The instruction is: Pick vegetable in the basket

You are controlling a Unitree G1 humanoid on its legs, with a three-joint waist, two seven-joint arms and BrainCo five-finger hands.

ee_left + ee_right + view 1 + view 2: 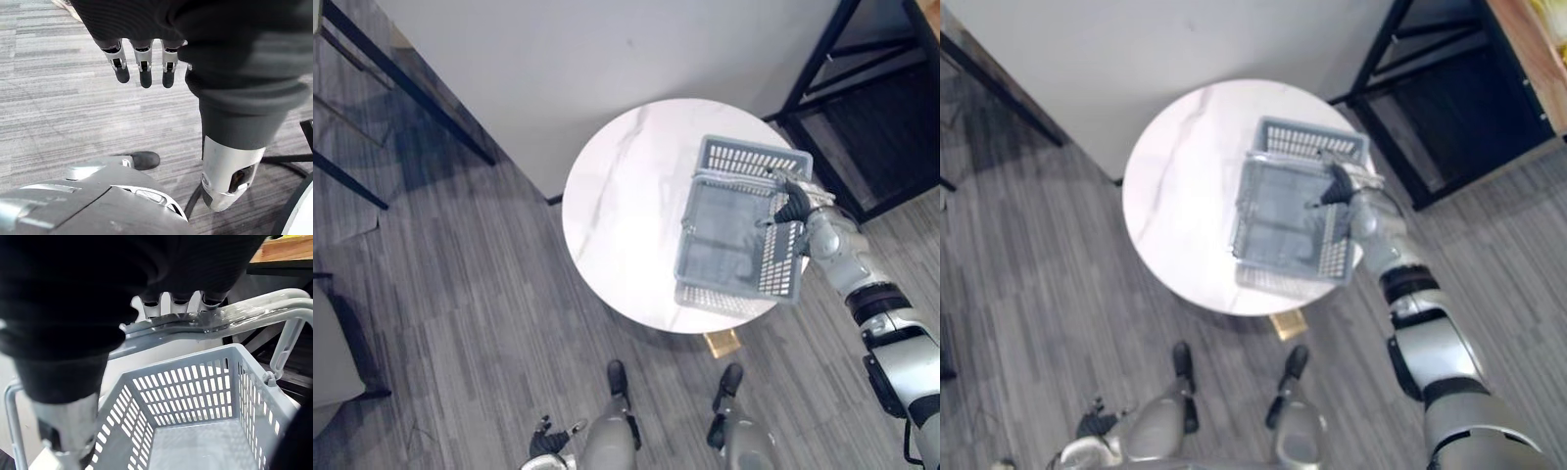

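Basket [754, 157] sits on the robot's right half of the round white counter [617, 196]. Its near right corner is at or just past the counter rim. Can't tell if the base is resting or already unloaded. The opening faces up and the inside reads as bare grey mesh.

The long axis runs roughly away from the robot, with the near end skewed slightly to its left. The two handles [195, 323] are swung up and pressed together across the short axis.

Right hand [793, 206] is still open over both handles from the basket's right side. Its fingers [181, 298] are hooked over the top and the thumb stands apart.

Step in hand looks like a lift or carry by the handles. To do it well:
- Get both handles trapped in one grasp.
- Pull straight up so the load hangs under the hand and the basket stays level.
- Only then translate.
- Watch the black frame [862, 127] close on the right, and the overhanging corner, which could catch on the rim.

Left hand [143, 68] hangs low over the floor [58, 112], fingers straight and released, holding nothing.
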